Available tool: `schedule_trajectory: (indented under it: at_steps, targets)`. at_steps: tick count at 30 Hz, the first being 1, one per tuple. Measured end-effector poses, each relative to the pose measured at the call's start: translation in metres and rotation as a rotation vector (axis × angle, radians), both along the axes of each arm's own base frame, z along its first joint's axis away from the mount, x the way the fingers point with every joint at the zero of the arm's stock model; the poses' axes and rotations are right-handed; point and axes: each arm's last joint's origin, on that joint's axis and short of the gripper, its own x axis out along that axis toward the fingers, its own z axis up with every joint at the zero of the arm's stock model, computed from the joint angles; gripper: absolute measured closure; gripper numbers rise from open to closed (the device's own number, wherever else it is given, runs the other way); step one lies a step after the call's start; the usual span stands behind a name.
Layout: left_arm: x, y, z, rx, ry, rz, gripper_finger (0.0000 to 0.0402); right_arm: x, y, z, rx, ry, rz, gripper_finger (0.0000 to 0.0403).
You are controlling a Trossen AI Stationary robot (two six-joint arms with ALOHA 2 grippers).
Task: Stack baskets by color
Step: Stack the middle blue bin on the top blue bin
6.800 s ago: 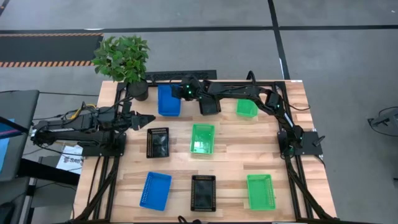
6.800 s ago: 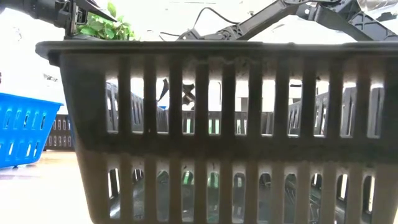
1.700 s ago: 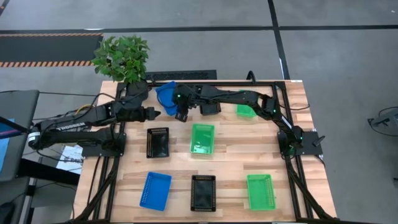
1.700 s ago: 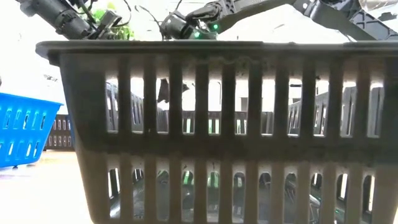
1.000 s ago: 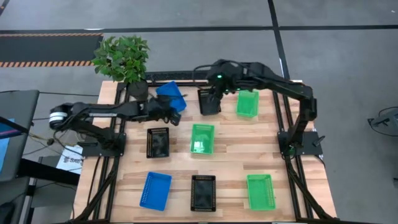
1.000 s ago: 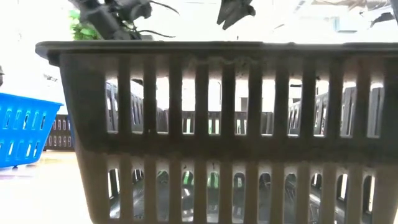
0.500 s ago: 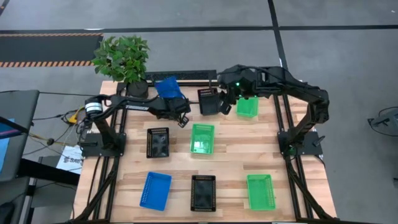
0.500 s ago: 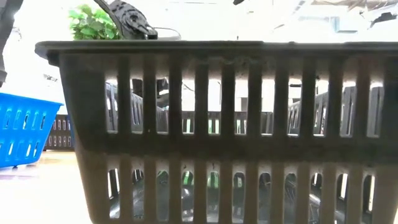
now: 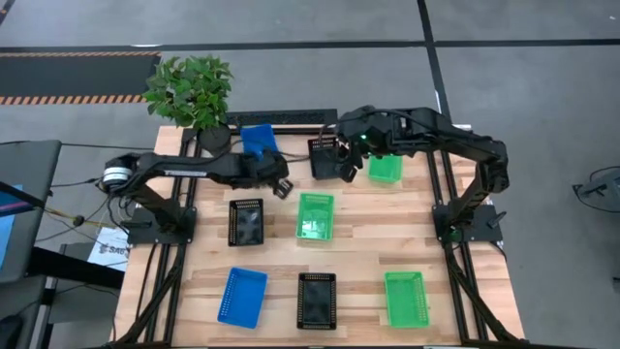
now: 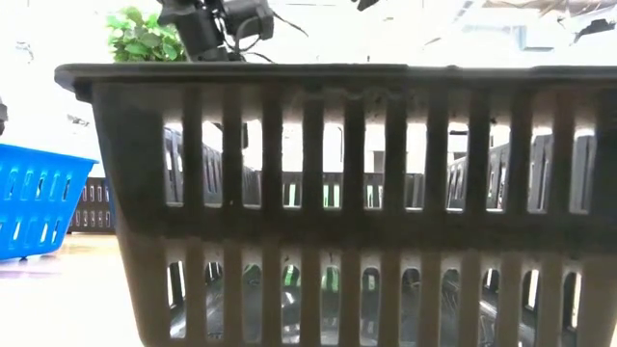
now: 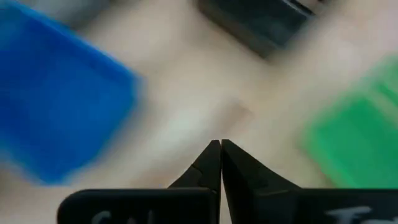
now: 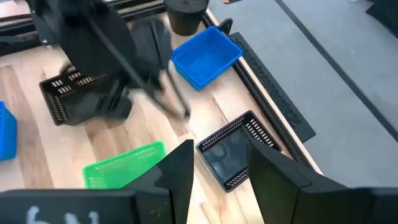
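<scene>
Baskets stand spread over the wooden table. At the far edge are a blue basket (image 9: pixel 258 137), a black one (image 9: pixel 325 158) and a green one (image 9: pixel 386 168). My left gripper (image 9: pixel 284 188) (image 11: pixel 220 150) hangs shut and empty over bare wood, just near-right of the blue basket. My right gripper (image 9: pixel 346 167) (image 12: pixel 221 168) stands open, high above the far black basket (image 12: pixel 231 152), touching nothing. In the low view a black basket (image 10: pixel 337 193) fills the picture.
Mid-table are a black basket (image 9: pixel 246 221) and a green one (image 9: pixel 315 215). Along the near edge stand a blue basket (image 9: pixel 241 296), a black one (image 9: pixel 317 301) and a green one (image 9: pixel 405 298). A potted plant (image 9: pixel 191 92) occupies the far left corner.
My left gripper has gone off the blue basket toward the near right, and has closed. The blue basket has shifted slightly toward the far left edge. My right gripper has risen and moved right to the far black basket's right side.
</scene>
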Motion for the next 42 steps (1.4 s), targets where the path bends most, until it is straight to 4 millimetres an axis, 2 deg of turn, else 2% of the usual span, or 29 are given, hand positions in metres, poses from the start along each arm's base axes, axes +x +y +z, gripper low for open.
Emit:
schedule_trajectory:
  at_steps: [3,11,14,17,20,23,27,33,37,42]
  targets:
    - [-0.009,0.011,0.003,0.076,0.084,-0.009,0.0401,0.003,-0.001,-0.002,-0.003,0.002,-0.003,0.0237]
    - [-0.02,0.041,0.002,0.047,0.128,0.003,0.0372,0.007,0.0,-0.006,-0.001,0.015,0.002,0.0239]
    - [-0.021,0.04,0.004,-0.049,0.083,-0.063,0.036,0.006,0.0,-0.007,0.01,0.031,-0.021,0.0241]
    - [-0.024,0.026,0.018,-0.114,-0.001,-0.151,0.0354,0.0,-0.01,-0.013,0.028,0.086,-0.114,0.0244]
    - [-0.031,0.018,0.031,0.034,0.021,-0.09,0.0358,-0.001,-0.027,-0.027,0.065,0.125,-0.216,0.0246]
    - [-0.033,0.031,0.036,0.18,0.052,-0.017,0.0371,0.0,-0.038,-0.042,0.098,0.173,-0.246,0.0245]
    - [-0.023,0.046,0.013,0.115,0.133,-0.088,0.0397,0.005,-0.041,-0.056,0.136,0.202,-0.232,0.0244]
    - [-0.017,0.064,-0.026,0.06,0.329,-0.113,0.0401,0.008,-0.035,-0.063,0.142,0.204,-0.222,0.0247]
    - [-0.022,0.08,-0.032,0.061,0.354,-0.05,0.0401,0.01,-0.029,-0.063,0.141,0.205,-0.206,0.0251]
    - [-0.027,0.099,-0.033,-0.013,0.278,-0.074,0.0401,0.011,-0.023,-0.063,0.138,0.203,-0.189,0.0254]
